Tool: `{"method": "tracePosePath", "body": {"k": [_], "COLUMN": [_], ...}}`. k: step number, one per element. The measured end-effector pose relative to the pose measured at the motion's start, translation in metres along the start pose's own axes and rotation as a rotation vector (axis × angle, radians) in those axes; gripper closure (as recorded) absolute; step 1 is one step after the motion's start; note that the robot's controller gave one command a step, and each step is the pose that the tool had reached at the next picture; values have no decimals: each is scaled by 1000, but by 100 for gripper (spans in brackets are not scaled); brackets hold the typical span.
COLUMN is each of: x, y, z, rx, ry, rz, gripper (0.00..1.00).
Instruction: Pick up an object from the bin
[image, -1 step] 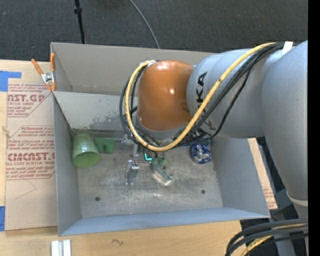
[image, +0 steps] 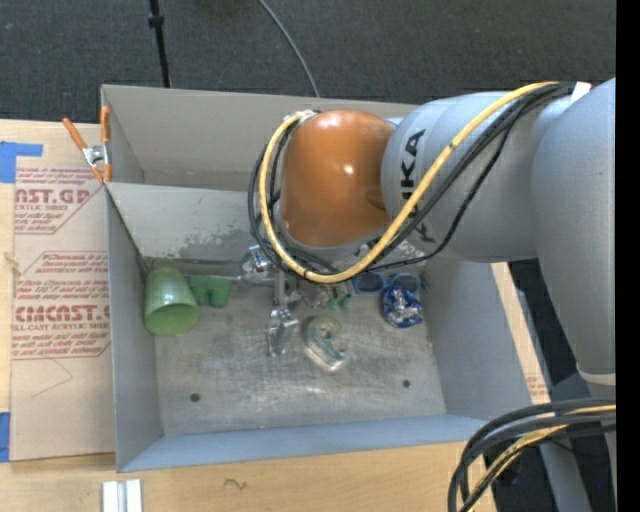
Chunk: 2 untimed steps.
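My gripper (image: 279, 334) hangs low over the middle of the bin floor, below the arm's orange cover. Just to its right lies a small clear plastic piece (image: 326, 343), close to it but apart. A small teal bit (image: 341, 298) sits just behind that piece, partly under the arm. To the left, a dark green block (image: 212, 291) rests against a pale green cup (image: 167, 300) that lies on its side by the left wall. Nothing shows held in the gripper.
A blue and white crumpled thing (image: 401, 304) lies at the right of the bin floor, with a dark blue piece (image: 368, 283) beside it half hidden under the arm. The arm and its cables cover the bin's back right.
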<state>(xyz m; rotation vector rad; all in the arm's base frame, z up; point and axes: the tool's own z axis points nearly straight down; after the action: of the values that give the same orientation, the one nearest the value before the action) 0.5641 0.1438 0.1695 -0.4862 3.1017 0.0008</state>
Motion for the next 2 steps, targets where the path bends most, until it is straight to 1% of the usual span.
{"method": "tracePosePath", "body": {"k": [1,2], "x": [66,13], "y": [-34,-27], "z": [63,56], "rx": [0,0], "ry": [13,-3], "rz": [5,-87], "gripper": [0,0]}}
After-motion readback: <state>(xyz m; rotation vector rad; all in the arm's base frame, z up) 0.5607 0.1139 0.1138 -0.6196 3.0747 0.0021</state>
